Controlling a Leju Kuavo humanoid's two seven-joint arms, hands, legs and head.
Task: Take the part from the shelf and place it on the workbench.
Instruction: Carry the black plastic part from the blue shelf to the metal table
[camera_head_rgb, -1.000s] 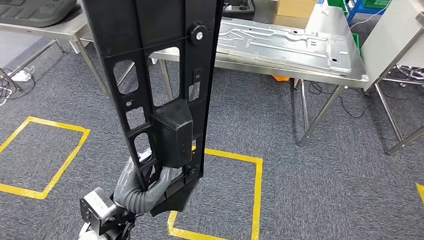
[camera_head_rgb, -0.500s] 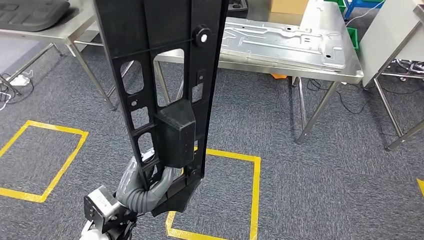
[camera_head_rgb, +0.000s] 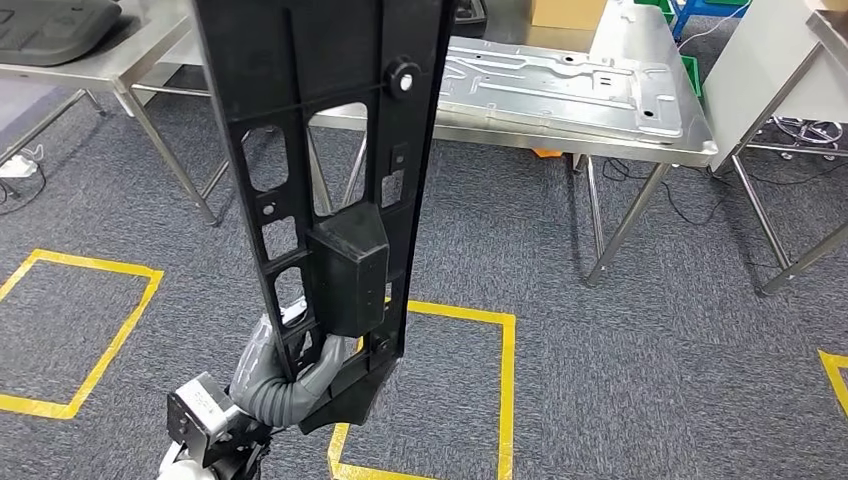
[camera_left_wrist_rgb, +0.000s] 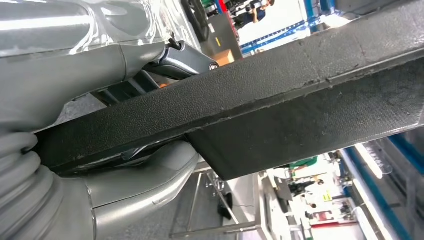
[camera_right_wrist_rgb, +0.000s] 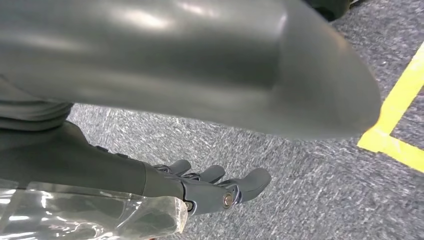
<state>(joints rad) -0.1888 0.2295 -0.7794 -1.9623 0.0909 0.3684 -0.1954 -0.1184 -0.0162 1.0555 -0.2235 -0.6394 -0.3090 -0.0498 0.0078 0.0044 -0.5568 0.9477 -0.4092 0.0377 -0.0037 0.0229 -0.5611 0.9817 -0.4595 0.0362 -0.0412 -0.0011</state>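
**Long black part carried upright toward the workbench**

The part (camera_head_rgb: 320, 150), a long black plastic panel with cut-out windows, a round knob near its upper right and a boxy block low on its face, stands nearly upright in the centre-left of the head view, its top running off the upper edge. The left hand (camera_head_rgb: 285, 375) grips it at the lower end, at the bottom centre-left of the frame, grey fingers hooked through an opening just under the block. In the left wrist view the part (camera_left_wrist_rgb: 280, 95) crosses the frame as a textured black slab with the left hand (camera_left_wrist_rgb: 100, 200) wrapped under its edge. The right hand (camera_right_wrist_rgb: 215, 187) hangs over the carpet, holding nothing, its fingers lightly apart and a little curled.

Handling, as a judgement: the part looks stiff and moderately light, but it is long and held at one end, so it is top-heavy and will lever against the grip; the grained surface should resist slipping. The ribbed frame around the windows near the block is the soundest place to hold; thin edges and the knob are poorer choices.

Behind the part, across the upper centre and right, stands the workbench (camera_head_rgb: 660, 140), a steel table already bearing a large pressed metal sheet (camera_head_rgb: 560, 85). A second table (camera_head_rgb: 110, 55) with a dark moulded piece occupies the upper left. Yellow tape squares (camera_head_rgb: 505, 380) mark the grey carpet below.
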